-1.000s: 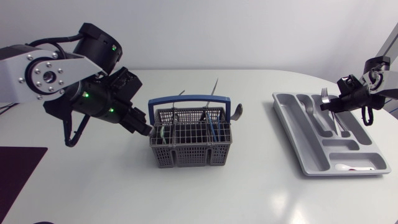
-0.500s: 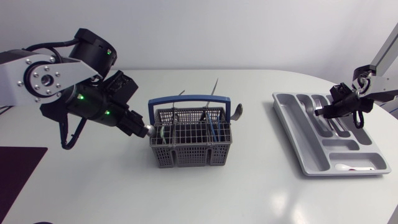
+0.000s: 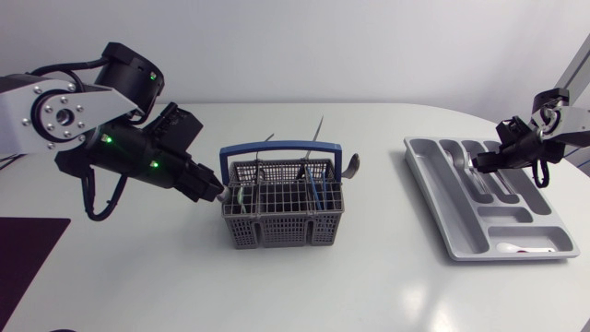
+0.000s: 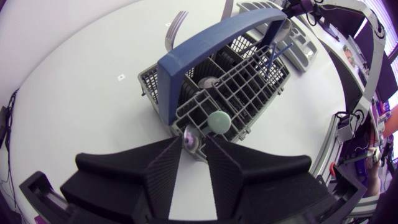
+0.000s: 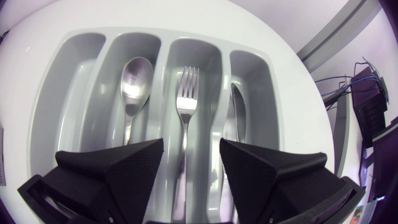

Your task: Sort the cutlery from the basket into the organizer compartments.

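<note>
**Spotter:** Your right arm has brought the fork (image 5: 186,93) down out of the air and let it go. Your left arm has barely shifted at the basket.

**Operator:** Where does everything sit?

**Spotter:** Take it by size. On the table (image 3: 304,286), the organizer (image 5: 68,106) lies at your right. The fork lies flat in 1 long compartment, between the spoon (image 5: 135,78) and the knife (image 5: 239,109) in the 2 compartments beside it. The basket (image 3: 277,221) stands mid-table with more cutlery upright in it. Your right tool (image 5: 191,142) hangs over the fork with its fingers spread wide, touching nothing. Your left tool (image 4: 194,142) is at the basket's end nearest that arm. Its fingers are parted at a silver handle (image 4: 190,134) that pokes out at the corner.

**Operator:** How do I pull it well?

**Spotter:** There is no grip yet, since only the tip of the handle sits at the opening between the fingers. Once you hold it, draw slowly along the handle's own line, so it does not lever against the grid and drag or tip the basket. A green-capped piece (image 4: 219,121) sits just beside it, so keep your fingers off that. On the right, lift straight up before you swing away, or you may nudge the fork out of its slot.
</note>
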`<action>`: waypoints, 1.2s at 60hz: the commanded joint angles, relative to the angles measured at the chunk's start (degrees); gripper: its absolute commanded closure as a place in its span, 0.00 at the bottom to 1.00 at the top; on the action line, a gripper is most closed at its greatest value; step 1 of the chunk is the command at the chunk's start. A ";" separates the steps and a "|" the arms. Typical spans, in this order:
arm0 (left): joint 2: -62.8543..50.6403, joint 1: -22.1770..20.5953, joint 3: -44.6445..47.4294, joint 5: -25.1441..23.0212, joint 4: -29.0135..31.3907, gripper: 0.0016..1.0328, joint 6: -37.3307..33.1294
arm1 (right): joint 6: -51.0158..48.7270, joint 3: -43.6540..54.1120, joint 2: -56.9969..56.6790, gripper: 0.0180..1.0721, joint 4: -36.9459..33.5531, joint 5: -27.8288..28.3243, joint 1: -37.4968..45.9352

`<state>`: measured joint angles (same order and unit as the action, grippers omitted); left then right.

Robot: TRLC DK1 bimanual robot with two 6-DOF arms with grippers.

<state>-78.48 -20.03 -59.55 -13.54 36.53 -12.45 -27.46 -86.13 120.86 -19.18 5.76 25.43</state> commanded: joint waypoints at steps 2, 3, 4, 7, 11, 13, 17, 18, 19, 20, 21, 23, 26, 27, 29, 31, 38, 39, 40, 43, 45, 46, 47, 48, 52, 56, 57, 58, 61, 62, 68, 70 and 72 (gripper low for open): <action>-2.12 0.43 1.37 -1.23 0.03 0.72 0.32 | -0.05 4.39 -5.11 0.27 1.07 0.48 -1.44; -2.29 0.43 1.45 -1.40 0.03 0.72 0.32 | -0.05 4.92 -5.55 0.27 1.16 0.57 -1.61; -2.38 0.43 1.54 -1.84 -0.15 0.72 0.32 | -0.05 5.44 -6.34 0.27 1.25 0.66 -1.79; -3.17 0.61 1.54 -2.81 -0.32 0.72 0.23 | -0.05 7.38 -8.36 0.27 1.78 0.74 -2.58; -4.14 1.22 1.28 -3.95 -0.50 0.72 0.05 | -0.05 9.75 -11.17 0.27 2.22 1.54 -3.72; -4.58 1.49 1.19 -4.57 -0.59 0.72 -0.03 | -0.05 10.98 -12.58 0.27 2.30 1.71 -4.42; -5.72 2.28 0.84 -5.80 -0.85 0.72 -0.30 | 0.04 13.27 -15.57 0.27 2.48 2.33 -5.83; -6.07 2.45 0.66 -5.97 -0.85 0.72 -0.38 | 0.13 13.88 -16.27 0.27 2.48 2.33 -6.27; -6.16 2.63 0.66 -6.24 -0.85 0.72 -0.47 | 0.13 14.32 -16.88 0.27 2.48 2.33 -6.53; -6.25 2.81 0.57 -6.59 -0.85 0.73 -0.47 | 0.22 14.94 -17.59 0.27 2.57 2.33 -6.89; -6.43 3.07 0.49 -6.94 -0.85 0.73 -0.56 | 0.31 15.46 -18.20 0.27 2.57 2.33 -7.24; -6.51 3.60 0.40 -7.73 -0.85 0.75 -0.65 | 0.31 16.52 -19.52 0.27 2.66 2.33 -8.03; -6.60 3.86 0.14 -8.17 -0.94 0.78 -0.65 | 0.39 18.28 -21.37 0.27 3.01 2.33 -9.26; -6.60 3.95 0.14 -8.17 -0.94 0.78 -0.74 | 0.39 18.80 -22.07 0.27 3.10 2.33 -9.61; -6.60 4.04 0.14 -8.17 -0.94 0.78 -0.82 | 0.39 20.03 -23.30 0.27 3.36 2.33 -10.58; -6.60 4.04 0.05 -8.17 -0.94 0.81 -0.82 | 0.39 20.91 -24.35 0.27 3.53 2.33 -11.28; -6.60 4.39 0.14 -8.17 -1.47 0.89 -0.91 | 0.57 23.72 -28.05 0.27 3.62 2.33 -13.92; -6.60 4.39 0.14 -8.17 -1.55 0.90 -0.91 | 0.57 23.99 -28.40 0.27 3.62 2.24 -14.18; -6.60 4.39 0.14 -8.26 -1.55 0.90 -0.91 | 0.57 24.34 -28.84 0.27 3.62 2.24 -14.53; -6.43 4.30 0.22 -9.05 -1.82 0.91 -0.74 | 0.74 25.31 -30.15 0.27 3.62 2.24 -15.67; -6.34 4.21 0.22 -9.93 -1.82 0.91 -0.74 | 0.92 26.19 -31.56 0.27 3.62 1.98 -16.73; -6.34 4.21 0.22 -10.45 -1.82 0.92 -0.74 | 0.92 26.36 -31.82 0.27 3.62 1.89 -17.08; -6.34 4.30 0.14 -10.89 -1.82 0.95 -0.74 | 0.92 26.71 -32.35 0.27 3.62 1.80 -17.43; -6.34 4.30 0.14 -11.07 -1.82 0.96 -0.74 | 0.92 26.89 -32.70 0.27 3.62 1.62 -17.70; -6.34 4.39 -0.04 -11.68 -1.82 0.97 -0.74 | 1.10 27.50 -34.37 0.27 3.36 1.36 -18.93; -6.43 4.48 -0.22 -12.12 -1.82 0.97 -0.74 | 1.27 28.38 -36.13 0.27 3.10 1.10 -20.24; -6.34 4.48 -0.22 -12.12 -1.82 0.97 -0.74 | 1.27 28.56 -36.40 0.27 3.01 1.01 -20.60; -6.34 4.48 -0.30 -12.12 -1.82 0.97 -0.74 | 1.27 28.73 -36.75 0.27 2.83 0.92 -20.95; -5.90 4.56 -0.22 -12.48 -1.82 0.97 -0.74 | 1.45 29.26 -37.71 0.27 2.66 0.57 -21.91; -5.72 4.56 -0.22 -12.48 -1.82 0.97 -0.74 | 1.54 29.44 -37.89 0.27 2.66 0.48 -22.18; -3.70 5.00 -0.39 -13.00 -1.64 0.97 -0.47 | 1.62 30.23 -39.30 0.27 2.57 -0.49 -24.11; -2.91 5.18 -0.48 -13.44 -1.55 0.97 -0.30 | 1.62 30.32 -39.65 0.27 2.39 -0.75 -24.64; -2.56 5.27 -0.48 -13.62 -1.29 0.97 -0.30 | 1.62 30.32 -39.91 0.27 2.30 -1.10 -25.08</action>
<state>-83.15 -15.79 -59.51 -27.27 34.87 -12.49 -27.00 -57.25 82.00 -16.34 5.61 1.43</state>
